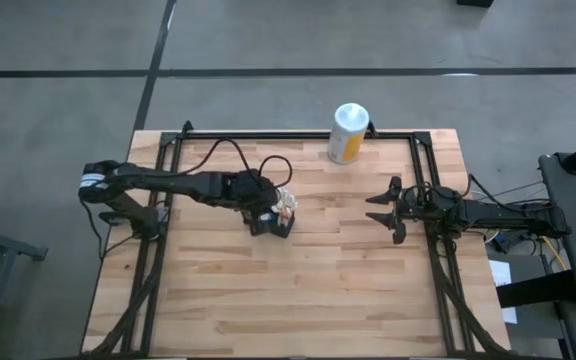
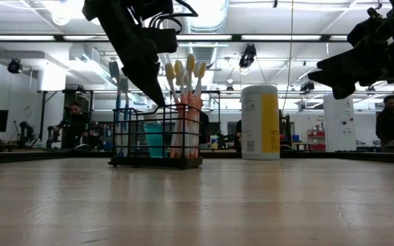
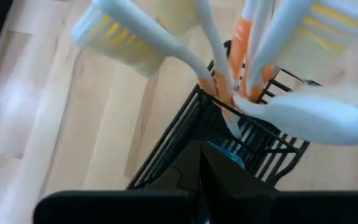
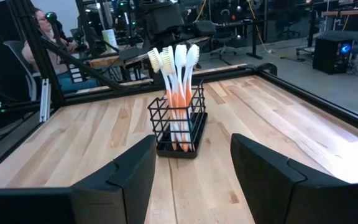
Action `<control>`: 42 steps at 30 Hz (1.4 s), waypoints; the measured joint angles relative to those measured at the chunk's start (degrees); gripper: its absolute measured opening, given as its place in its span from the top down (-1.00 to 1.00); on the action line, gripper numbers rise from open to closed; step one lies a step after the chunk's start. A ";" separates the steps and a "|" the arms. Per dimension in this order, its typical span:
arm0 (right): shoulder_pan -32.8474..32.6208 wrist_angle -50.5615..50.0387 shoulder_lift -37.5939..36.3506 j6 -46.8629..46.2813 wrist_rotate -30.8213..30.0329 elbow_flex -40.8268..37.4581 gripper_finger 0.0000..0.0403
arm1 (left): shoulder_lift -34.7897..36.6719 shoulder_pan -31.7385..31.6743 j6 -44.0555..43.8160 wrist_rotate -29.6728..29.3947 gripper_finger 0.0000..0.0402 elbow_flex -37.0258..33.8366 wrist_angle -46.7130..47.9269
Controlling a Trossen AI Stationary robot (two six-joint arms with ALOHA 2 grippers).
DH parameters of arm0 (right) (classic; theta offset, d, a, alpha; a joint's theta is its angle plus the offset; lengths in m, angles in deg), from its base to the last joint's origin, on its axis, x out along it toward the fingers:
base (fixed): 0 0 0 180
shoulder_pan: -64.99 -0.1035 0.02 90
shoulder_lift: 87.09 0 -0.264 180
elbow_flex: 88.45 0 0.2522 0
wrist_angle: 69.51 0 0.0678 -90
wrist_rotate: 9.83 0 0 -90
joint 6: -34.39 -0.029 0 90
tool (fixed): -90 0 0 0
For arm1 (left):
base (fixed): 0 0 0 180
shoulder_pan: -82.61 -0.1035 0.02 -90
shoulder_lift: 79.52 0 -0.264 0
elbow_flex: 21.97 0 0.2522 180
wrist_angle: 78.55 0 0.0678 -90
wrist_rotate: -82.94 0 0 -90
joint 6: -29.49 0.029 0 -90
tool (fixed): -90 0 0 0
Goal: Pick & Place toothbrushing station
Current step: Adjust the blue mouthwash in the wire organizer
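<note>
The toothbrushing station is a small black wire basket (image 1: 282, 224) holding several white-and-orange toothbrushes (image 2: 183, 75) and a blue tube (image 2: 154, 140). It stands with its base on the wooden table, left of centre, and also shows in the low view (image 2: 132, 137) and the right wrist view (image 4: 178, 127). My left gripper (image 1: 264, 210) reaches down to the basket's top rim, fingers shut. My right gripper (image 1: 383, 210) hovers open and empty above the table's right half, facing the basket (image 4: 192, 158). My left gripper (image 3: 204, 169) is shut at the basket's top rim (image 3: 185, 134), on the side toward the table's left edge. Its fingers (image 2: 157, 96) slant down from above and from the left. They hide the spot they close on. The basket stands upright, base on the table.
A white-topped cylindrical canister with a yellow label (image 1: 348, 132) stands near the table's far edge (image 2: 260, 123). A black frame (image 1: 418, 150) runs around the table top. People (image 2: 74, 123) sit and stand in the room behind. Bare wood lies toward the near edge.
</note>
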 joint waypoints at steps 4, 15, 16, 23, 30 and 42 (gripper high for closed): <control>-0.01 0.00 -0.01 0.00 0.01 0.01 -0.01 | 0.02 0.00 -0.17 -1.60 0.97 0.21 -0.37; 0.01 0.00 0.01 0.00 0.01 0.00 -0.01 | 0.09 0.04 -5.19 5.67 0.95 2.04 5.76; 0.01 0.00 0.01 0.00 -0.01 -0.01 -0.01 | 0.09 0.04 -5.28 6.15 0.96 2.04 5.81; 0.00 0.00 0.00 0.00 0.01 0.01 -0.01 | 0.07 0.00 -5.73 8.35 0.95 1.18 5.64; 0.01 0.00 0.01 0.00 0.00 0.00 -0.01 | 0.04 0.01 -5.73 9.61 0.92 -0.12 4.72; -0.01 0.00 -0.01 0.00 -0.01 0.01 -0.01 | 0.04 -0.02 -3.06 5.38 0.94 -0.82 1.60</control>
